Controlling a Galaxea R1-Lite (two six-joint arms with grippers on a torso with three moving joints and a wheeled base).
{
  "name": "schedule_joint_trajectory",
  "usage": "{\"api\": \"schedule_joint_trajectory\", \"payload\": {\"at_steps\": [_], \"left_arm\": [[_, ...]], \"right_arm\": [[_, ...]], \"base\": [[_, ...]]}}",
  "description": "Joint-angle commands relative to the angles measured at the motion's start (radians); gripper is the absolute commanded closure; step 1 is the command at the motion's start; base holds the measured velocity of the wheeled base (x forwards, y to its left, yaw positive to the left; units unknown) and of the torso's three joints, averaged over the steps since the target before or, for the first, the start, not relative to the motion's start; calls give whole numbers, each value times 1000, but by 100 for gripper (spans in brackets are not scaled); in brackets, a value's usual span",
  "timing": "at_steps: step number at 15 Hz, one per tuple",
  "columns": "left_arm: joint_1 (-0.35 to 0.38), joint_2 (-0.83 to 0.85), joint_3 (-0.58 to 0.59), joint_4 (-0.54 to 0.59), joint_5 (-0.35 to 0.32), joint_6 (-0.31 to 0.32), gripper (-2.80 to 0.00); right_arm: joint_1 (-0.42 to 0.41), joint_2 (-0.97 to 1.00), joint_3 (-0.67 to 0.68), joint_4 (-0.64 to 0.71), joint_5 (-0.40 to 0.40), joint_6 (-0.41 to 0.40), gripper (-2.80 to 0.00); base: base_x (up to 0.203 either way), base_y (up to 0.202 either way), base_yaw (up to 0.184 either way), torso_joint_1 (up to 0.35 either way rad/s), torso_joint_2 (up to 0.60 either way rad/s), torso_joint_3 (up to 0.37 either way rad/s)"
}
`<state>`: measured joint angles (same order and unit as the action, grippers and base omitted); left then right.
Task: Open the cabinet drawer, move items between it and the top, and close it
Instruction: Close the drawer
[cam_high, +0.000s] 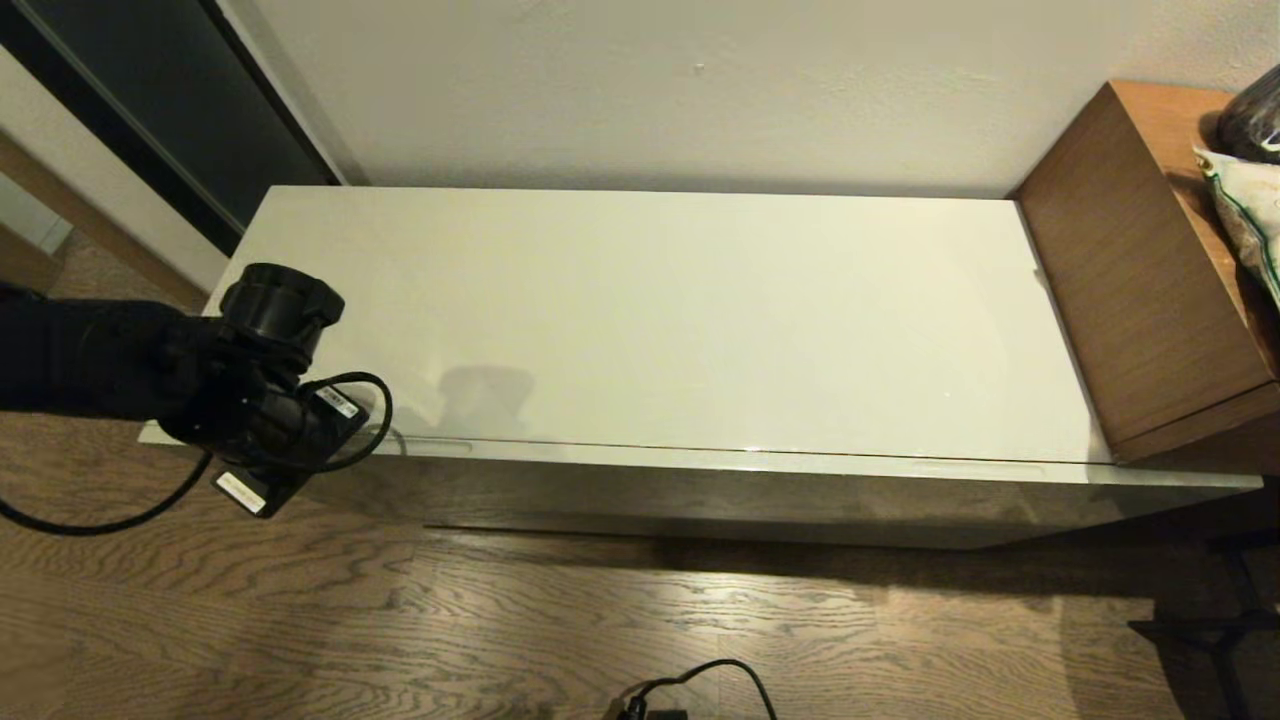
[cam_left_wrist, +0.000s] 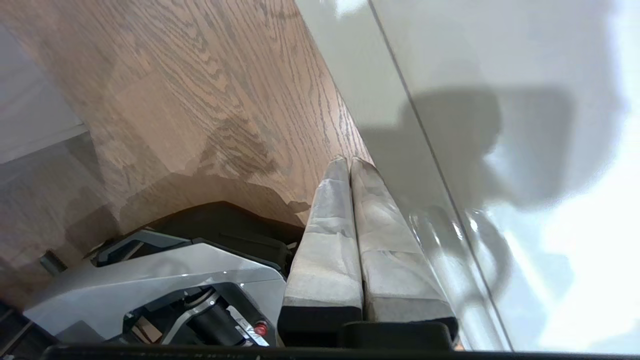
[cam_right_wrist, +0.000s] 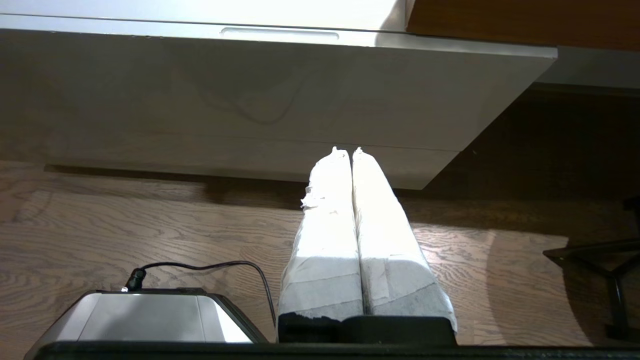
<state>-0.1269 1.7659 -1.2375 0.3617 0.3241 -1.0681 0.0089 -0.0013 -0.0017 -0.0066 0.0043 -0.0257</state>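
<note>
The cabinet's glossy cream top (cam_high: 650, 320) lies bare. Below it the pale drawer (cam_high: 700, 505) looks shut, its front edge a thin strip with two shallow grip recesses. No tissue packet or slippers show in any view. My left arm's wrist (cam_high: 270, 420) hangs at the cabinet's front left corner. Its gripper (cam_left_wrist: 348, 161) is shut and empty, fingers close beside the drawer front's upper edge (cam_left_wrist: 360, 75); whether they touch is unclear. My right gripper (cam_right_wrist: 348, 150) is out of the head view. It is held well above the floor, shut and empty, short of the drawer front (cam_right_wrist: 250, 100).
A taller brown wooden unit (cam_high: 1130, 270) abuts the cabinet's right end, with a white bag (cam_high: 1245, 220) on it. Black stand legs (cam_high: 1220, 620) stand on the wood floor at the right. The robot's base (cam_right_wrist: 145, 317) and a cable (cam_high: 700, 680) lie in front.
</note>
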Motion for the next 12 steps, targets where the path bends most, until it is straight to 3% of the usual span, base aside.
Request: {"api": "schedule_joint_trajectory", "payload": {"at_steps": [1,5,8,12], "left_arm": [[-1,-82,-19,43,-6,-3,0],[-16,-322,-59,227,-125,61,0],[-47,-561,-97,419,-221,200,0],[-65,-913,-36,641,-260,394,0]], "right_arm": [[0,1,0,0,0,0,0],[0,1,0,-1,0,0,0],[0,1,0,0,0,0,0],[0,1,0,-1,0,0,0]], "base": [[0,0,0,0,0,0],[0,0,0,0,0,0],[0,0,0,0,0,0],[0,0,0,0,0,0]]}}
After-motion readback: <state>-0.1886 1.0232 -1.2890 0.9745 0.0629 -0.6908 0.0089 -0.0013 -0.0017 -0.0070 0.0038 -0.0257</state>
